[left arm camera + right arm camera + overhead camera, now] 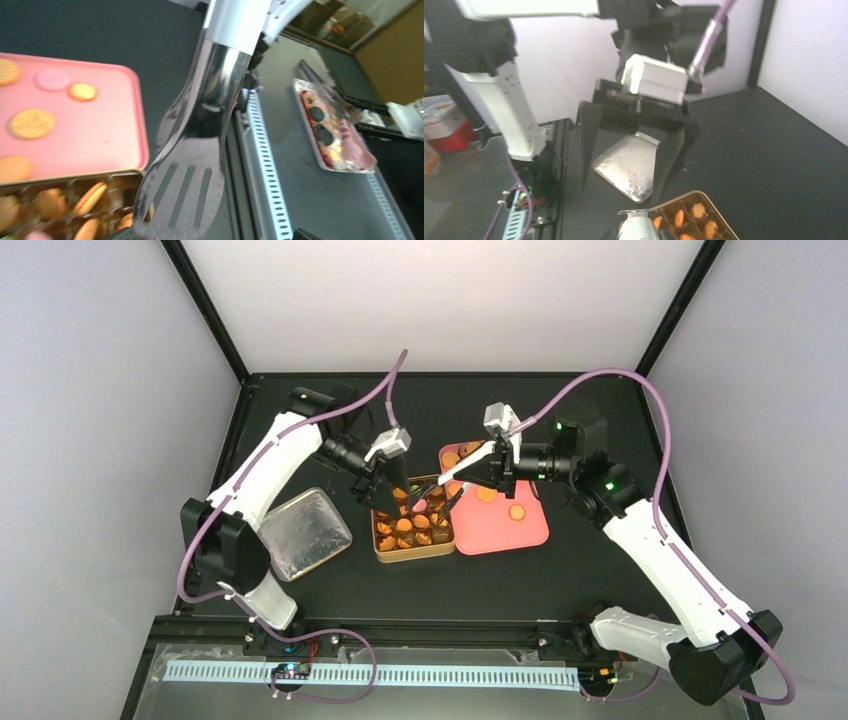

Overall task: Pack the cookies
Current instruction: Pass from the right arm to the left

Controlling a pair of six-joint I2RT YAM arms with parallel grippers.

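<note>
Orange-golden cookies (405, 525) fill the compartments of the brown tin (445, 552). More cookies (517, 511) lie loose on the pink tray (525, 535), among them a large round one (32, 124) and a pink one (52, 79). My right gripper (500, 468) is shut on the white handle of the metal tongs (452, 495), whose slotted head (185, 200) hangs over the tin's tray-side edge. My left gripper (385, 498) hovers open over the tin's far left part, holding nothing; its dark fingers (586, 145) stand wide apart in the right wrist view.
The tin's silver lid (305, 532) lies on the black table left of the tin. Grey walls close in the back and sides. A white perforated rail (400, 675) runs along the near edge.
</note>
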